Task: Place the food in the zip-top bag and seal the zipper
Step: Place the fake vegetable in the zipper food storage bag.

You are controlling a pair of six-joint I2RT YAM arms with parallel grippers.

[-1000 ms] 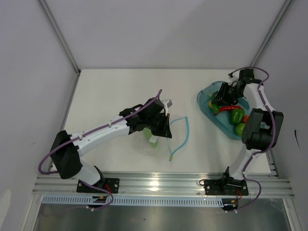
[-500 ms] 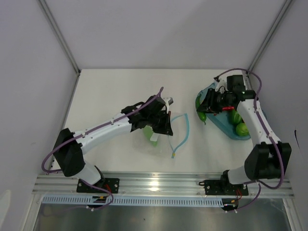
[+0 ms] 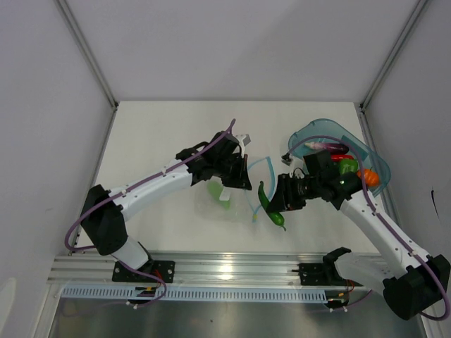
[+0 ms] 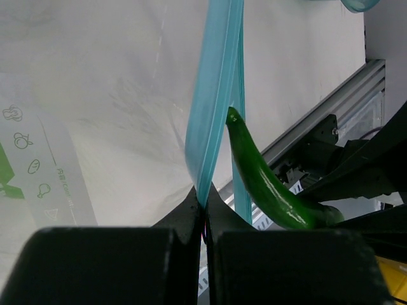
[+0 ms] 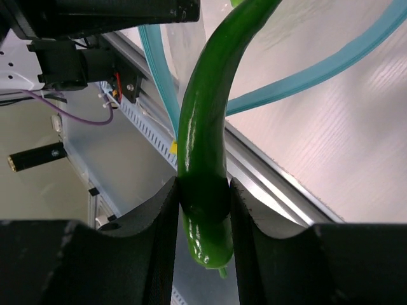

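Green pepper (image 5: 203,146) in part-open right jaws, zipper (image 4: 213,108) in closed left jaws

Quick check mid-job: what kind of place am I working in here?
Probably a robot lab test cell, not a kitchen: plain grey panel walls, a white tabletop, and a slotted aluminium mounting rail.

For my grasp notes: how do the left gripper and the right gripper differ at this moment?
The left gripper pinches the thin blue zipper; the right gripper clamps the green pepper. The left gripper's jaws nearly meet; the right gripper's jaws stand apart by the pepper's thickness. Shared: both are shut on something, and the pepper's tip lies next to the zipper.
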